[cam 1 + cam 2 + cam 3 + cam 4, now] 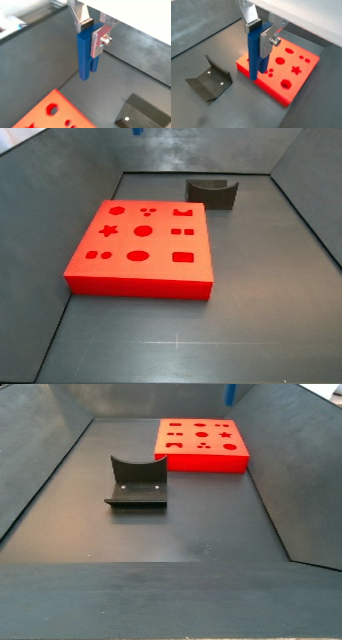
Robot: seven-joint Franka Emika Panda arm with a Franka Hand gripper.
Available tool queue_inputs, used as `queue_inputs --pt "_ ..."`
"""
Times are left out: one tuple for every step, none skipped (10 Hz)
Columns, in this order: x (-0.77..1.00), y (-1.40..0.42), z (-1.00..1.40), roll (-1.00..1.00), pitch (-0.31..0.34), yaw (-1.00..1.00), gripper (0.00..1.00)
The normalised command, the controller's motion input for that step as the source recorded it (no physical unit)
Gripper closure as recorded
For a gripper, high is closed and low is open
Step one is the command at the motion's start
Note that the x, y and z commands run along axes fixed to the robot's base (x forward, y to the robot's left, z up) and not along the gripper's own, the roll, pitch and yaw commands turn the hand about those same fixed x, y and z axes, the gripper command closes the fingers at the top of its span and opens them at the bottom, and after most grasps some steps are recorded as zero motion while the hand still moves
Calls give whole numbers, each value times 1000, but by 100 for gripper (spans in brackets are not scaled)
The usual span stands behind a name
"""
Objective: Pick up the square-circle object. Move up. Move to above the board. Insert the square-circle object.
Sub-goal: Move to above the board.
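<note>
My gripper (91, 32) is shut on the square-circle object (85, 55), a slim blue peg that hangs upright between the silver fingers in both wrist views (256, 52). The peg is held high, well off the floor. The board, a flat red slab with shaped holes, lies on the floor below in both wrist views (50, 112) (291, 67) and both side views (140, 243) (201, 439). In the side views only the peg's blue lower end shows at the top edge (135, 131) (230, 392); the gripper itself is out of frame there.
A dark grey U-shaped block (211, 191) (136, 484) stands on the floor apart from the board; it also shows in both wrist views (143, 115) (208, 80). Grey walls enclose the dark floor (254, 308).
</note>
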Motion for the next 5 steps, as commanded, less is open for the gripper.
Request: queue_inputs --pt "270 -1000 230 119 234 177 100" --pt "270 -1000 233 80 164 94 100" --pt "276 -1000 235 43 122 50 100" --pt "288 -1000 234 15 98 23 100" --pt "297 -1000 235 14 105 17 100"
